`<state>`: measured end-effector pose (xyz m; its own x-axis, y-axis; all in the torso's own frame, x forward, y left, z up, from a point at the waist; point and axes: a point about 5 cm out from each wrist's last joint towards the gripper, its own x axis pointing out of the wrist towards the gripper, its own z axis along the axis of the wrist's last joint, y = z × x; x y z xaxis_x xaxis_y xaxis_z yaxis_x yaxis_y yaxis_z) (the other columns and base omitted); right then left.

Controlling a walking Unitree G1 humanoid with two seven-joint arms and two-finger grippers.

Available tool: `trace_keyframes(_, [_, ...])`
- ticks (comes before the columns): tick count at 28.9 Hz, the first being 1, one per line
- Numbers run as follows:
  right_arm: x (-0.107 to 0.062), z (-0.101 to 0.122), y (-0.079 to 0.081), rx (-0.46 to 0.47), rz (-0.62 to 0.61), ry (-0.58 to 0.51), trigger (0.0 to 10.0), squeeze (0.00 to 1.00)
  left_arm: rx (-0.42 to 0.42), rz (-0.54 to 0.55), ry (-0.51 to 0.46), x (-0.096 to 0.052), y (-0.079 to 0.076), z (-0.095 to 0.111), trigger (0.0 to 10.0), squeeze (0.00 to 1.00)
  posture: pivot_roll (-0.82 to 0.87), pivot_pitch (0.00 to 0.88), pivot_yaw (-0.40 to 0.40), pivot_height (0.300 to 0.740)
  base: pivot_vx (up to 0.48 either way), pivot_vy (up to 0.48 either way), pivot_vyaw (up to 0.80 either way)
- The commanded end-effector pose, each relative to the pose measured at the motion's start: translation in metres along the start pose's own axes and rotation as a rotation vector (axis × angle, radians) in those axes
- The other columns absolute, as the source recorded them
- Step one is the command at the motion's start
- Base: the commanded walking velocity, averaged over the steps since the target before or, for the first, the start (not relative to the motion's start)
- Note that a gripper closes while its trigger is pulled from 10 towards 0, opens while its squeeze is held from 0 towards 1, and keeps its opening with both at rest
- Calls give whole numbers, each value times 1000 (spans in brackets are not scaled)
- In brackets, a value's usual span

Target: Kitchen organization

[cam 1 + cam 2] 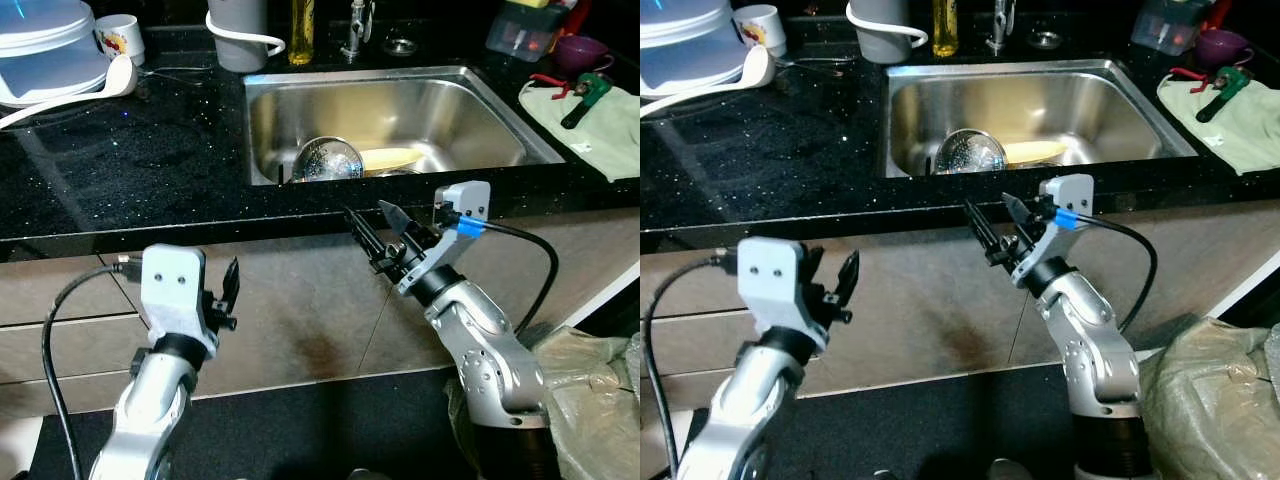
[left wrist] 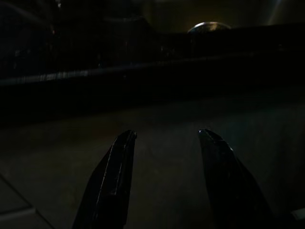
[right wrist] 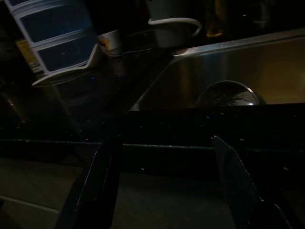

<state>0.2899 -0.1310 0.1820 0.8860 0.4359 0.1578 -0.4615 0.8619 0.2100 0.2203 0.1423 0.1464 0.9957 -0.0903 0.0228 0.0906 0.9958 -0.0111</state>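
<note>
A steel sink (image 1: 430,110) is set in the black speckled counter (image 1: 130,160). In it lie a shiny perforated metal bowl (image 1: 327,160) and a pale yellow dish (image 1: 390,157). My right gripper (image 1: 364,208) is open and empty. It hangs just below the counter's front edge, pointing level towards the sink. Its wrist view shows the fingers (image 3: 95,186) apart, with the bowl (image 3: 228,94) beyond the edge. My left gripper (image 1: 835,262) is also open and empty, lower down in front of the cabinet, with its fingers (image 2: 116,176) spread.
At the back left of the counter are a white ladle (image 1: 95,88), stacked plastic containers (image 1: 45,45) and a mug (image 1: 121,38). A grey jug (image 1: 238,35), bottle (image 1: 302,30) and tap (image 1: 354,28) stand behind the sink. A green cloth (image 1: 590,120) with tools lies to the right.
</note>
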Motion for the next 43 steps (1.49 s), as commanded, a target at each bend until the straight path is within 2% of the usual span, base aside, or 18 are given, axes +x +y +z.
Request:
trace_keyframes(1, [-1, 2, 0, -16, -15, -14, 10000, 0, -3, 1, -8, -1, -3, 1, 10000, 0, -85, 55, -21, 732, 0, 0, 0])
trace_keyframes(4, [1, 3, 2, -7, -3, -21, 10000, 0, 4, 12, -8, -2, -3, 1, 10000, 0, -58, 58, -17, 732, 0, 0, 0])
trace_keyframes(10, [2, 3, 6, 8, 26, -24, 10000, 0, 11, 53, -21, -3, 5, 3, 10000, 0, -40, 51, -27, 732, 0, 0, 773])
trace_keyframes(14, [3, 4, 8, 8, 47, -21, 10000, 0, 55, 129, -70, 3, 26, 15, 10000, 0, -37, 47, -39, 732, 0, 0, 775])
trace_keyframes(16, [3, 4, 8, 7, 49, -22, 10000, 0, 64, 136, -78, 4, 28, 17, 10000, 0, -37, 47, -39, 732, 0, 0, 775])
trace_keyframes(18, [5, 5, 8, 4, 58, -26, 10000, 0, 111, 185, -118, 9, 43, 28, 10000, 0, -32, 48, -40, 732, 0, 0, 775])
trace_keyframes(24, [6, 6, 9, 1, 68, -28, 10000, 0, 141, 244, -160, 13, 60, 43, 10000, 0, -26, 51, -41, 732, 0, 0, 775])
trace_keyframes(27, [8, 6, 10, -8, 79, -32, 10000, 0, 147, 244, -164, 14, 60, 45, 10000, 0, -18, 54, -40, 732, 0, 0, 775])
trace_keyframes(36, [12, 6, 14, -14, 104, -36, 10000, 0, 128, 220, -165, 22, 50, 46, 10000, 0, -5, 61, -39, 732, 0, 0, 775])
trace_keyframes(43, [13, 5, 15, -13, 117, -34, 10000, 0, 122, 232, -169, 23, 53, 49, 10000, 0, -1, 62, -39, 732, 0, 0, 775])
